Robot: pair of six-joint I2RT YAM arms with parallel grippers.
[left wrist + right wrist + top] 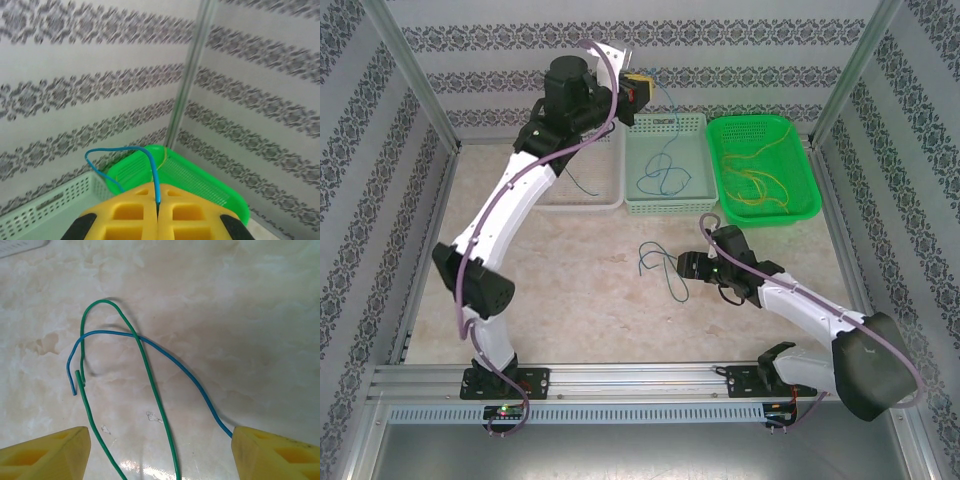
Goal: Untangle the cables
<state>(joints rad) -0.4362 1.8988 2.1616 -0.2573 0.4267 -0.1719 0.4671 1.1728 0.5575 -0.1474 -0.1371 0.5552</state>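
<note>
The marble tabletop [580, 300] carries three baskets in a row at its far edge: a white basket [570, 205] on the left, a mint basket [640, 140] in the middle and a bright green basket [760, 128] on the right. The left arm [515, 200] reaches up and across the white basket, and the right arm [810, 310] lies low over the near right of the tabletop.

The left gripper [640, 88] [157, 200] is raised above the far rim of the mint basket, its jaws pressed together and pinching a blue cable [120, 149], which arches out from them in a loop. Blue loops [663, 180] lie inside the mint basket. The right gripper [688, 266] [160, 450] sits low over the middle of the tabletop with its jaws spread wide and holding nothing.

Yellow cables [755, 180] lie tangled in the bright green basket, and a dark cable [582, 182] lies in the white basket. Between the spread jaws, a green cable [150, 375] and a second blue cable [170, 357] lie on the marble, crossing each other near their bends; the second blue cable reaches the inner edge of the right-hand finger [270, 455].
</note>
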